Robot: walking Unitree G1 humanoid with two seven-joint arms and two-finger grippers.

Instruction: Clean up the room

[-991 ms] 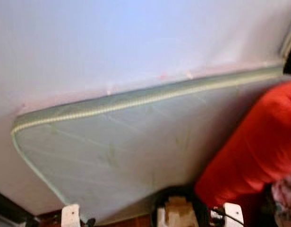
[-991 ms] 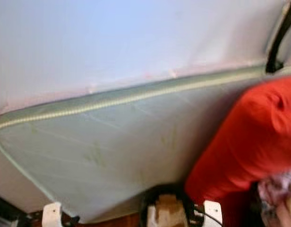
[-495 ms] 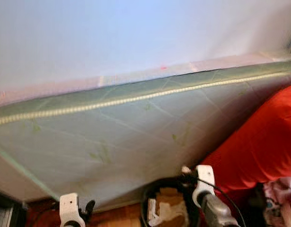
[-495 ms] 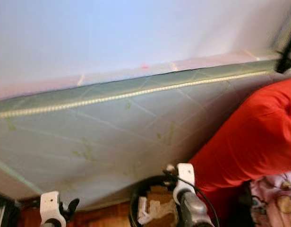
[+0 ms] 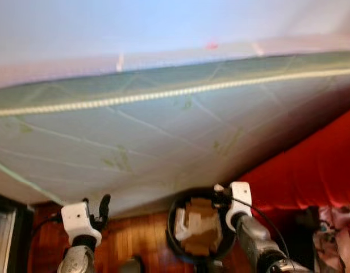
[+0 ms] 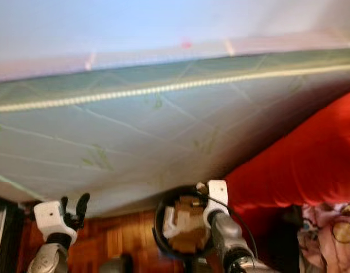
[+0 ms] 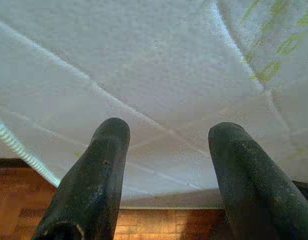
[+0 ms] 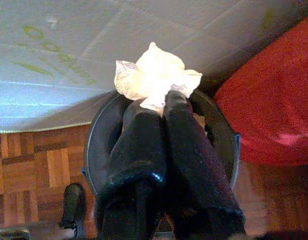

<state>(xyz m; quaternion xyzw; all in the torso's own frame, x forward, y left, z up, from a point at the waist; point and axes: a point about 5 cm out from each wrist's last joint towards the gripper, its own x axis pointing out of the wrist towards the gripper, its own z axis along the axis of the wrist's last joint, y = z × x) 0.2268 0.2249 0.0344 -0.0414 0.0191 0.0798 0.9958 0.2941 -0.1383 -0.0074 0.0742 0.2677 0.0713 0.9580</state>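
Note:
A black round bin (image 5: 173, 226) holding cardboard and paper scraps stands on the wooden floor against the mattress side. My right gripper (image 8: 159, 102) is shut on a crumpled wad of white paper (image 8: 151, 72), held just above the bin's opening (image 8: 101, 135). In the eye views that gripper (image 5: 220, 195) sits at the bin's right rim. My left gripper (image 7: 169, 132) is open with nothing between its fingers. It is raised at the lower left (image 5: 101, 207), pointing at the mattress side.
A green quilted mattress (image 5: 163, 136) with a pale sheet on top spans the view. Red bedding (image 5: 311, 170) hangs at the right, with pink patterned fabric (image 5: 337, 239) below it. Wooden parquet floor (image 5: 135, 239) shows between the arms.
The camera has shifted, showing more floor. Both arms have come into view, and the right gripper is still at the same height at the bin's rim.

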